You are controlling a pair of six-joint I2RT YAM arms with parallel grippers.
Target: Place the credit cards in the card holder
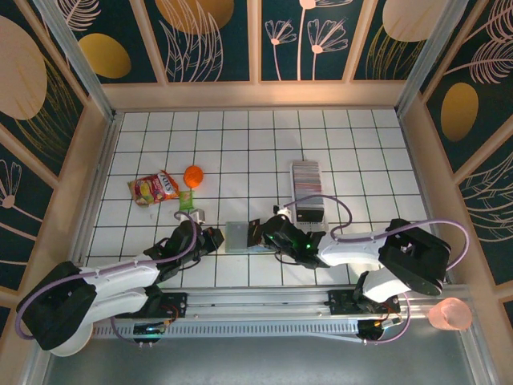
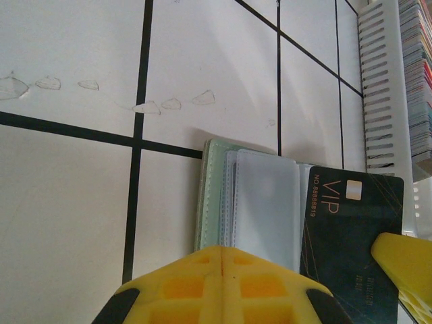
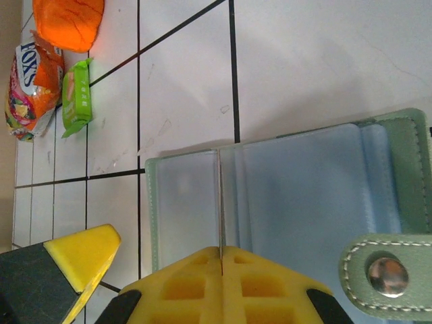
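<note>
Card holder [image 3: 297,182] open at table's near edge. Right gripper [image 3: 221,251] clenched on VIP card [image 2: 351,229], not yet inserted. Left gripper [image 2: 223,251] clenched, empty. Credit cards [image 1: 306,175] row awaits.

The left gripper [image 2: 223,255] and right gripper [image 3: 221,253] are yellow, with black behind. Ahead of both, the holder [image 3: 297,189] is sage green outside and bluish-grey inside. Its tab [image 3: 388,277] has white stitching and a silver snap. Right of the left gripper, the VIP card [image 2: 351,229] is near-black with gold lettering. Ahead-right of it, the cards [image 2: 418,67] make grey, white and pink stripes in a white tray [image 2: 381,88]. Ahead-left of the right gripper are an orange lump [image 3: 67,23] and a green packet [image 3: 76,94]. The table [image 2: 67,202] is white, gridded black.
</note>
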